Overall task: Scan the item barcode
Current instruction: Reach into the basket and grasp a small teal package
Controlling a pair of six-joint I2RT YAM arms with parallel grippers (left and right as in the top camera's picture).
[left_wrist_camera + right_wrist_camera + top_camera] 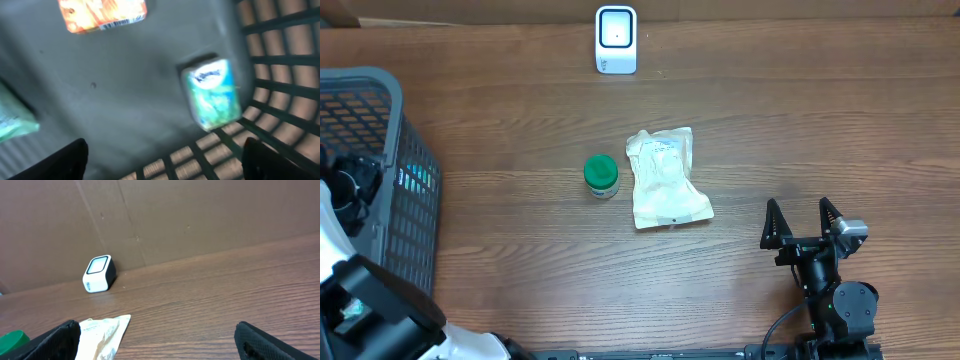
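From my screens the table (840,110) reads as brown wood grain, smooth and fairly matt, and the backdrop (200,215) as plain matt cardboard. The scanner (616,40) looks like glossy white plastic and the pouch (665,178) like crinkled pale film. The basket (415,200) is dark matt plastic lattice, and the tissue packet (212,92) has a shiny wrap.

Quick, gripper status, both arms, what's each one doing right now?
Left gripper: open, holding nothing, above the basket.
Right gripper: open, holding nothing, over the table.
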